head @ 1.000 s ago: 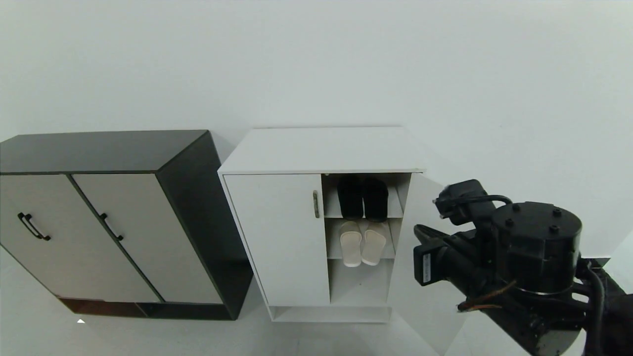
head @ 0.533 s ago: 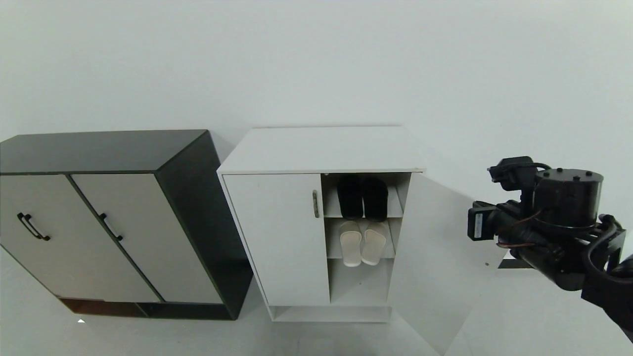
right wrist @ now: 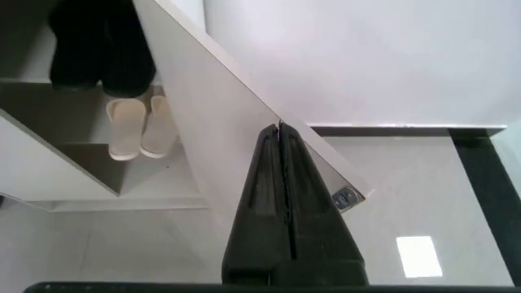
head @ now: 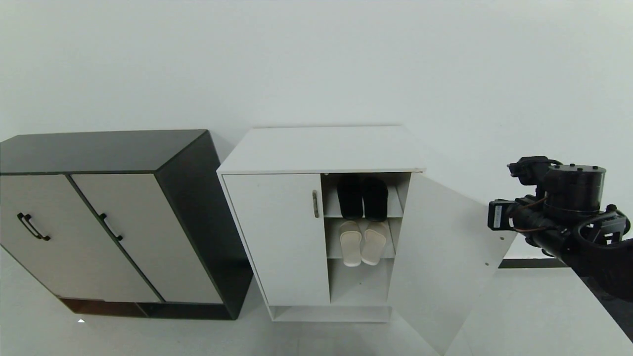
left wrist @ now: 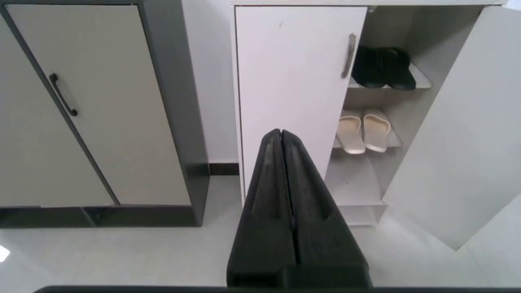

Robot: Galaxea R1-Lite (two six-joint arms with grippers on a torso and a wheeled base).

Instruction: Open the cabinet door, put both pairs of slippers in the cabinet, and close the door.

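Note:
The white cabinet (head: 321, 148) has its left door (head: 277, 237) closed and its right door (head: 445, 257) swung wide open. Inside, black slippers (head: 362, 198) rest on the upper shelf and white slippers (head: 362, 242) on the middle shelf, also visible as black slippers (left wrist: 383, 67) and white slippers (left wrist: 364, 132). My right gripper (right wrist: 279, 130) is shut and empty, hanging close to the open door's (right wrist: 228, 122) free edge, on its inner side. My left gripper (left wrist: 282, 134) is shut and empty, well back from the cabinet front.
A black cabinet (head: 99, 222) with two grey doors stands a little way from the white cabinet's left side. A white wall runs behind, with a dark baseboard (head: 531, 263) at the right. The pale floor (head: 346, 341) lies in front.
My right arm has pulled back to the right, from in front of the open door to beyond its free edge. The door and slippers have not moved.

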